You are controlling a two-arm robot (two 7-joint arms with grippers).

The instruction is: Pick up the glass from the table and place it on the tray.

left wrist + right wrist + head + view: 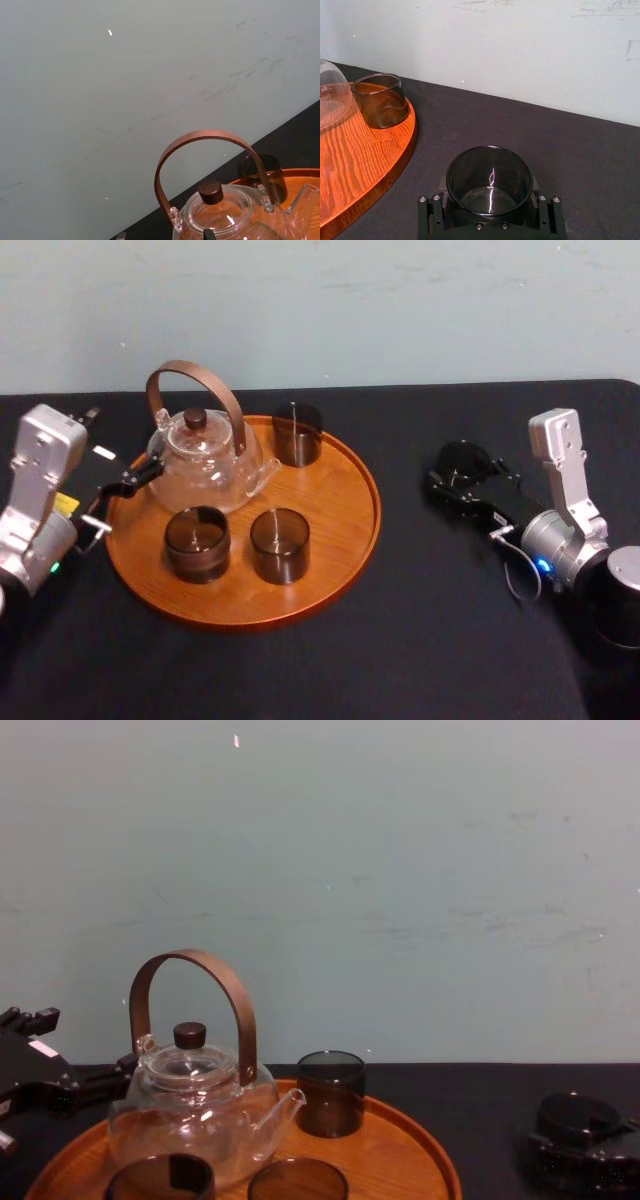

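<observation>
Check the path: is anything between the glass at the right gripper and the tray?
Nothing visible. The table between the glass at the right gripper and the tray's rim is bare black. On the tray, the teapot and three glasses leave open wood on its right side. The left gripper sits by the teapot.

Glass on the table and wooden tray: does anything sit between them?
Nothing. In the right wrist view, only bare black table separates the glass, at the right gripper, from the tray's rim.
</observation>
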